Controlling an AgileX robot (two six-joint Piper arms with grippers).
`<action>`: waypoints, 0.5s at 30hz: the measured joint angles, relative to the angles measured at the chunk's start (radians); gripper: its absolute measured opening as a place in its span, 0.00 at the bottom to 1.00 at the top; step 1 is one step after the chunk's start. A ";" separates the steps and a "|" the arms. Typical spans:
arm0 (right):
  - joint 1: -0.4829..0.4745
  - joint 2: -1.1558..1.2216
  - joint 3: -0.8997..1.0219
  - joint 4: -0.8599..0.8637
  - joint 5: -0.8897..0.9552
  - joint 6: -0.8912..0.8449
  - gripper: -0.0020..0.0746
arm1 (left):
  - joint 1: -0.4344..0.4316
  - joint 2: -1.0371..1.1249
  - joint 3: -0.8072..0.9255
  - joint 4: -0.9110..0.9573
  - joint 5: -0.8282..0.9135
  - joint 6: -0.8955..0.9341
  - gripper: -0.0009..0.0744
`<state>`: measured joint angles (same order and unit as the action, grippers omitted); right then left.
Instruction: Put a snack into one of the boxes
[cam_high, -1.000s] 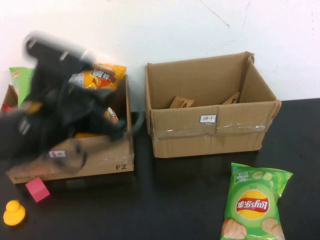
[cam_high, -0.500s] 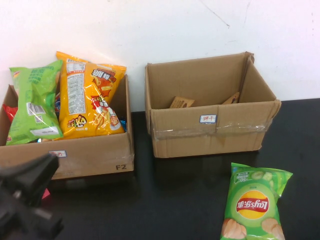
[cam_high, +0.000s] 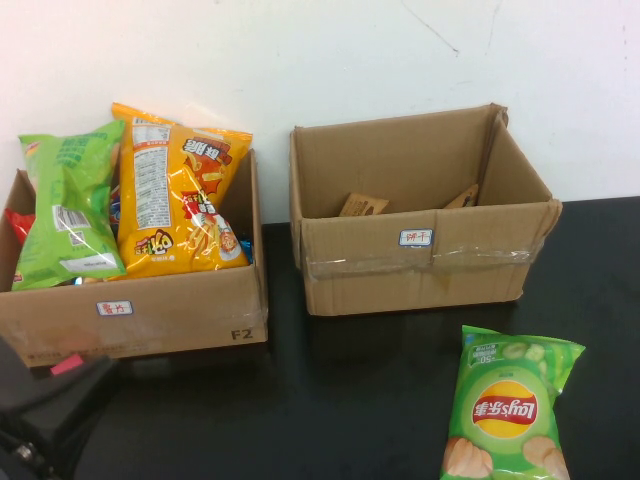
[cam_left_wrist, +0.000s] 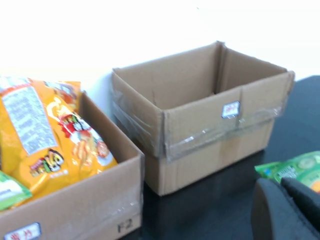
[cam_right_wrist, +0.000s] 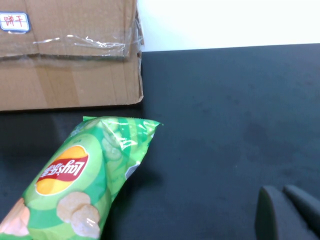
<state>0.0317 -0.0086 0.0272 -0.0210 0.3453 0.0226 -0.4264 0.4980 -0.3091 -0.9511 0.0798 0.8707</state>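
Observation:
The left box (cam_high: 180, 310) holds an orange snack bag (cam_high: 180, 200) and a green snack bag (cam_high: 65, 200), both standing upright. The right box (cam_high: 420, 265) holds only cardboard scraps. A green Lay's chip bag (cam_high: 510, 410) lies flat on the black table in front of the right box; it also shows in the right wrist view (cam_right_wrist: 80, 175). My left gripper (cam_left_wrist: 279, 183) is shut and empty, high above the table's front left, in front of the left box. My right gripper (cam_right_wrist: 280, 190) is shut and empty, above bare table to the right of the chip bag.
My left arm (cam_high: 40, 420) fills the front left corner of the high view. A pink block (cam_high: 68, 364) peeks out beside it, in front of the left box. The white wall stands right behind both boxes.
My left arm has pulled back from over the left box to the front left corner, leaving the orange bag standing in the box. It now hides the yellow duck and most of the pink block.

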 joint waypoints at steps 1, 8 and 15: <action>0.000 0.000 0.000 0.000 0.000 0.000 0.02 | 0.000 0.000 0.000 0.000 0.007 0.000 0.01; 0.000 0.000 -0.002 0.000 0.000 0.002 0.02 | 0.000 -0.004 0.027 0.043 -0.063 -0.069 0.01; 0.000 0.000 -0.002 0.000 0.001 0.002 0.02 | 0.097 -0.100 0.184 0.624 -0.268 -0.753 0.01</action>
<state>0.0317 -0.0086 0.0254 -0.0210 0.3460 0.0247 -0.3297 0.3980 -0.1246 -0.3267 -0.1883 0.1176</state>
